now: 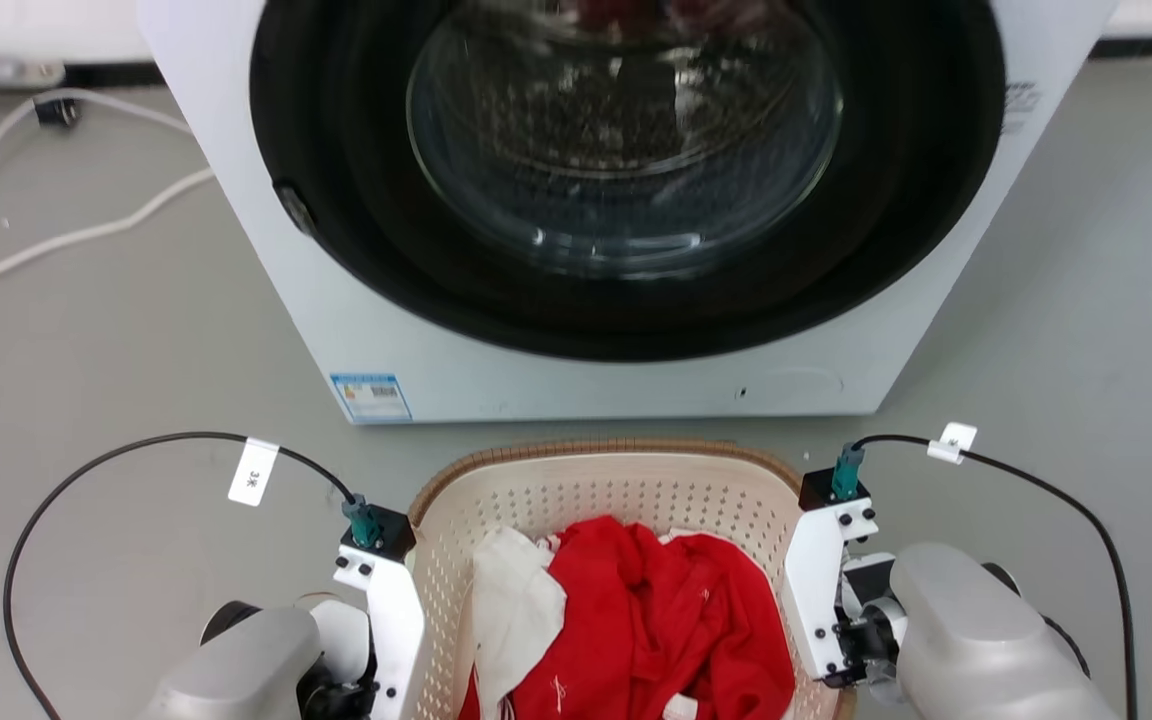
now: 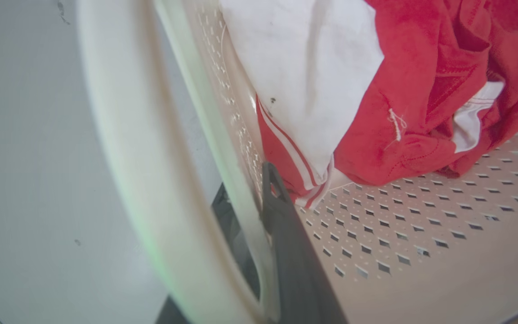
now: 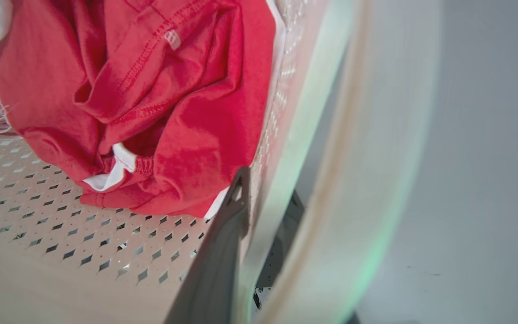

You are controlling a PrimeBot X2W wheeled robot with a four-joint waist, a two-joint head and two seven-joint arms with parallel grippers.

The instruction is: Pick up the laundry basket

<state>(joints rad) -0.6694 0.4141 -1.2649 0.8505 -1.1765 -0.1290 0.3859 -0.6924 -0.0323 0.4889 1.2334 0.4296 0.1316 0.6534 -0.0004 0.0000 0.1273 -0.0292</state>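
- Left pincer [image 2: 246,189] clamps the laundry basket [image 1: 586,492] wall, one finger each side.
- Right pincer [image 3: 268,189] grips the opposite wall likewise.
- Red and white clothes [image 1: 656,610] lie inside.

A cream perforated plastic laundry basket [image 3: 61,243] holds a crumpled red cloth garment with white trim [image 3: 173,112], which lies on the holed bottom and leans against the side wall. The right gripper [image 3: 268,198] straddles that wall, jaws pressed to it. One dark finger [image 3: 223,243] lies flat on the inner face with its tip beside the garment's hem, and the other shows dimly outside, between the wall and a pale, blurred curved band [image 3: 376,157], rim or handle, with smooth grey floor [image 3: 488,157] beyond.
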